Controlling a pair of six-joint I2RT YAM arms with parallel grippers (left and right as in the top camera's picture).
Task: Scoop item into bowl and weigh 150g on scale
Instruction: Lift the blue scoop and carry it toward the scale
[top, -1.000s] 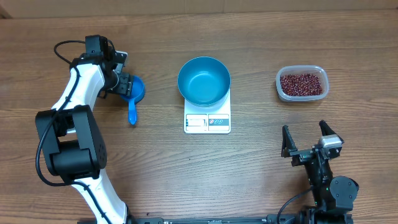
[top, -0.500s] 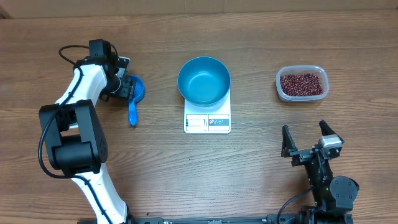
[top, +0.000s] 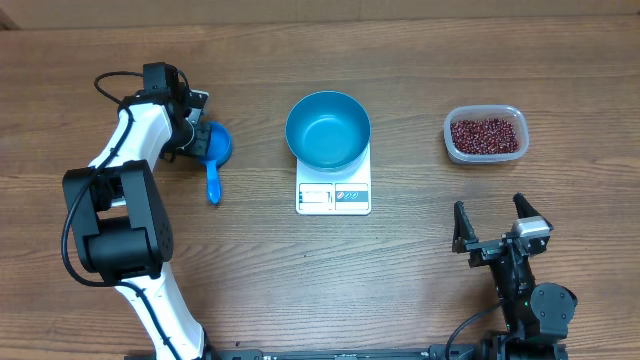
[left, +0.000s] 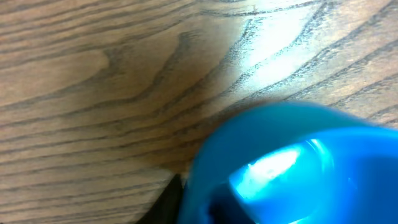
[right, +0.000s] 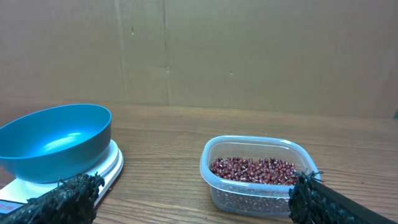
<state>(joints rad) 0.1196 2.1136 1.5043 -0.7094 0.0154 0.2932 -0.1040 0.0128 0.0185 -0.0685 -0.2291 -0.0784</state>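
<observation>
The teal-blue bowl (top: 328, 130) (right: 59, 140) stands empty on the white scale (top: 333, 195) (right: 109, 168) at mid-table. The item, dark red-brown beans (top: 485, 135) (right: 255, 169), fills a clear tub at the right. A small blue scoop (top: 214, 165) lies left of the scale. My left gripper (top: 203, 140) (left: 193, 208) is shut on the scoop's cup (left: 292, 168), which shows at the lower right of the left wrist view, with one dark finger (left: 165, 205) against its outer wall. Near the front right edge, my right gripper (top: 489, 210) (right: 191, 199) stands open with nothing in it and faces the tub.
The clear plastic tub (top: 510, 150) (right: 217, 186) sits at the back right, about a hand's width beyond my right gripper. A brown cardboard wall (right: 199, 50) runs along the table's far edge. The left arm's white links (top: 125, 150) stretch along the left side.
My left gripper shifted slightly toward the scoop's cup, then closed on it. The scoop's cup moved a little. The right arm has not moved.
</observation>
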